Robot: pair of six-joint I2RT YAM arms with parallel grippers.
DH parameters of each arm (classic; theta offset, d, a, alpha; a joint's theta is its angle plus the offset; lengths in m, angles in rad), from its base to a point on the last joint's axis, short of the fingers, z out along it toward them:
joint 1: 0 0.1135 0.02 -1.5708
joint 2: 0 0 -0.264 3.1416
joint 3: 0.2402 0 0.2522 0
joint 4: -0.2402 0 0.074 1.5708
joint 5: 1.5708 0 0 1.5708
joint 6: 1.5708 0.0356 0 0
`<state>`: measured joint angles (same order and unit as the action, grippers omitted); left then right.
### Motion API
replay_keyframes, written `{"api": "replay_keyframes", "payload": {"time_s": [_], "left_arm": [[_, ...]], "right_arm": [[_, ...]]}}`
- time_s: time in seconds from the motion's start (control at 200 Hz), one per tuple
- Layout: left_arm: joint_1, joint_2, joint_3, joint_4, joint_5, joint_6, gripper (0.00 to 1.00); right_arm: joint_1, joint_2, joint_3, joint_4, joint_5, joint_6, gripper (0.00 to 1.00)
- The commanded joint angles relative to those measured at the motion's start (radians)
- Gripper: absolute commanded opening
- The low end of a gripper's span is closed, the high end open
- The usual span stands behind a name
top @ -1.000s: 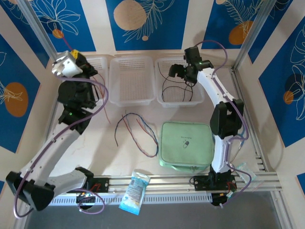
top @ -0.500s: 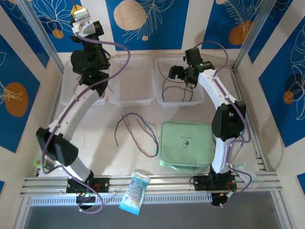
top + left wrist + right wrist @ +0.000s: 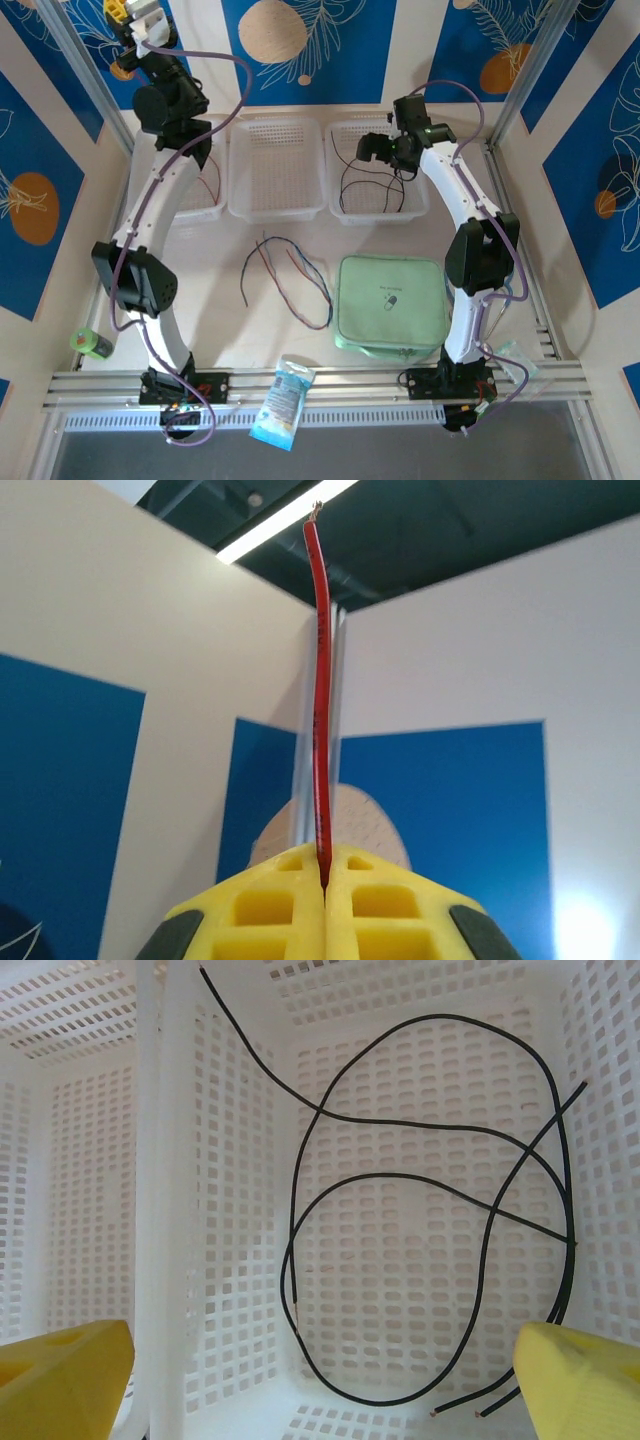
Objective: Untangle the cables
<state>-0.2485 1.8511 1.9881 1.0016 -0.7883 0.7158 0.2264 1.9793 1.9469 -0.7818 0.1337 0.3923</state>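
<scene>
Clamps a thin red wire (image 3: 320,680) near its end in the left gripper (image 3: 323,865) up high; holds the right gripper (image 3: 320,1378) wide over black wires (image 3: 430,1178) in a white basket (image 3: 170,1210); leaves light, limp cables (image 3: 300,268) on the table (image 3: 210,300), likely best pinched near an end.

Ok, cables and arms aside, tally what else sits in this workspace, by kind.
White baskets: 3
Green pouch: 1
Blue-and-white packet: 1
Small green object, left edge: 1
Total: 6
</scene>
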Motion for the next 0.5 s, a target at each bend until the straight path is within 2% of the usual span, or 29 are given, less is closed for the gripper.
{"api": "replay_keyframes", "payload": {"time_s": [0.0,0.215,0.325,0.42,0.495], "left_arm": [[0.032,0.035,-0.063,0.033,-0.087,0.030,0.00],[0.041,0.066,-0.311,0.033,-0.145,-0.067,0.00],[0.052,0.068,-0.435,-0.010,-0.160,-0.168,0.00],[0.073,0.044,-0.514,-0.163,-0.121,-0.335,0.00],[0.096,0.019,-0.544,-0.351,-0.051,-0.499,0.00]], "right_arm": [[-0.005,-0.026,0.037,-0.042,-0.044,-0.007,0.97],[0.001,-0.043,0.038,-0.053,-0.052,-0.012,0.97],[0.003,-0.065,0.023,-0.057,-0.047,-0.029,0.97],[0.001,-0.082,0.005,-0.056,-0.042,-0.041,0.97],[-0.003,-0.092,-0.005,-0.054,-0.040,-0.044,0.98]]}}
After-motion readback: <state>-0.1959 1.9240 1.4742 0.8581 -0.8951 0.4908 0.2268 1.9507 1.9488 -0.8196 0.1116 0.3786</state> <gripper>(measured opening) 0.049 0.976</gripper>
